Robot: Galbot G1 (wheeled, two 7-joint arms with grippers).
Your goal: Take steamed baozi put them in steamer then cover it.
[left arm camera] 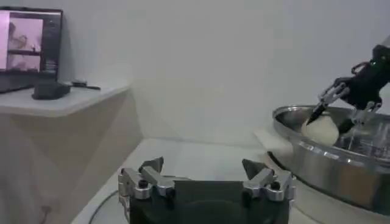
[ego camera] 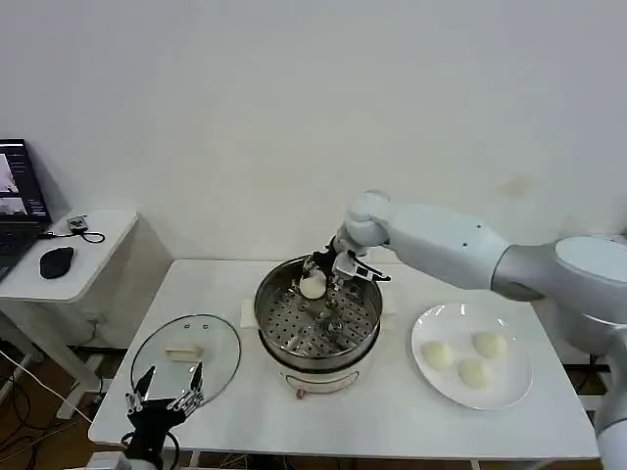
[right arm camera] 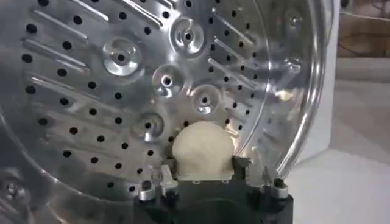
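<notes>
Steamer [ego camera: 318, 318], a round shiny steel pot with a perforated tray, stands mid-table between a flat glass lid [ego camera: 186, 345] on the left and a white plate [ego camera: 472, 371] on the right bearing three smooth cream buns [ego camera: 474, 372]. Right gripper [ego camera: 323, 281] releases a fourth baozi [ego camera: 313, 285] onto the tray near the pot's far rim; left gripper [ego camera: 164, 397] hangs spread wide at the near left edge.

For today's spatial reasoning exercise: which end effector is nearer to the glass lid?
Left. The left end effector hovers at the glass lid's near edge; the right end effector releases a baozi in the steamer.

Shiny perforated metal steamer [ego camera: 318, 318]; smooth matt dough baozi [ego camera: 313, 286]; glossy plate [ego camera: 509, 387].
</notes>
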